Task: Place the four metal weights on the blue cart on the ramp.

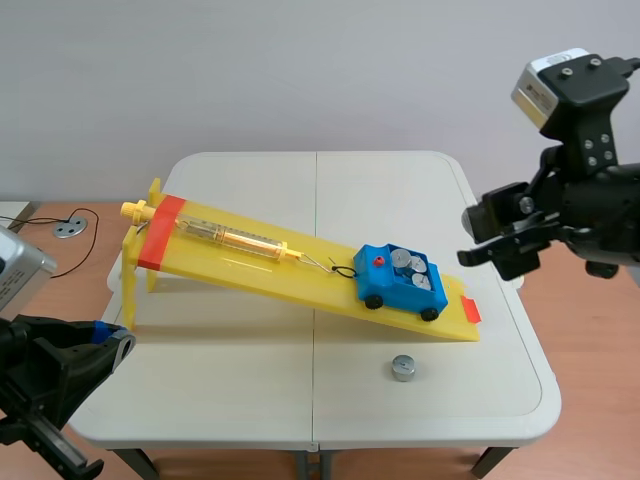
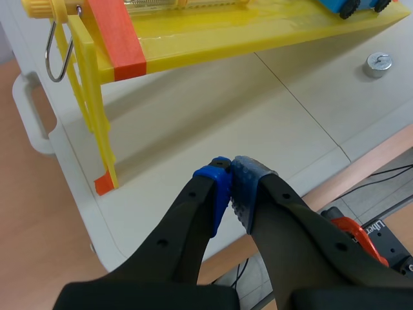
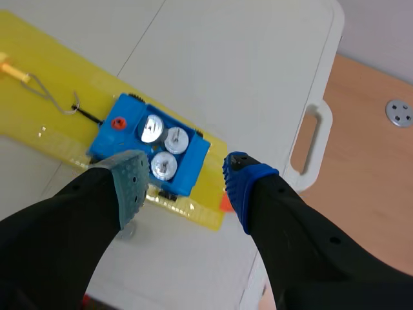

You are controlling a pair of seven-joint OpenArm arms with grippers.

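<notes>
Once checked against the ramp (image 1: pixel 260 265), found three metal weights (image 3: pixel 162 143) seated in the blue cart (image 1: pixel 385 290) near its low end, fourth weight (image 1: pixel 403 368) loose on bench (image 1: pixel 250 380) just beside that end, right gripper (image 3: pixel 182 184) part open above cart, left gripper (image 2: pixel 231 177) closed empty by raised end; judged last pickup pending, needing descent onto loose weight.
</notes>
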